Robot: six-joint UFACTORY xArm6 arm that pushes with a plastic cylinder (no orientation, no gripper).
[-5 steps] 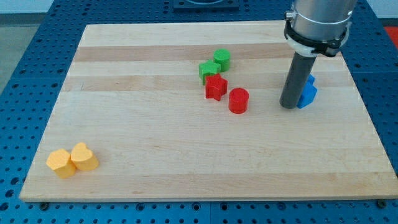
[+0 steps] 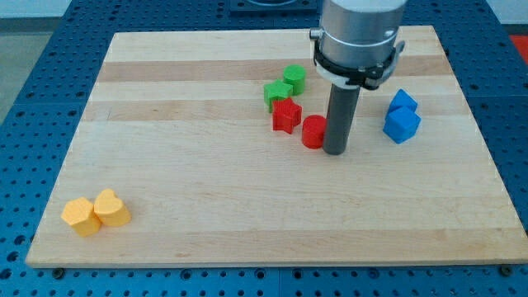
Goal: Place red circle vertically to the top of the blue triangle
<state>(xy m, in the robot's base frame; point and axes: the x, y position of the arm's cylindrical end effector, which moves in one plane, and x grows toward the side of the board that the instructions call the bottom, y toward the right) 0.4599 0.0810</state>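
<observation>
Red circle (image 2: 313,131): it sat just right of the board's middle, a short red cylinder, partly hidden on its right side by my rod.
My tip (image 2: 335,152): I had it down on the wood at the red circle's right edge, touching it or very nearly; I could not tell which from this view.
End effector: a plain dark rod under a grey collar, with nothing that spreads or pinches, and it carried no block.
Blue triangle (image 2: 403,100): it lay well to the right of my tip, near the board's right side; its shape was hard to make out from this angle.
Blue block (image 2: 402,124): a chunky blue piece touching the blue triangle on its lower side, its exact shape unclear to me.
Red star (image 2: 286,115): it lay just left of the red circle and slightly above it, close, perhaps touching.
Green star (image 2: 277,91): it touched the red star from above.
Green circle (image 2: 295,78): it stood at the green star's upper right, against it.
Yellow blocks (image 2: 96,212): two of them pressed side by side in the lower left corner, far from everything else.
Board (image 2: 181,165): pale wood, set on a blue perforated table (image 2: 33,91).
</observation>
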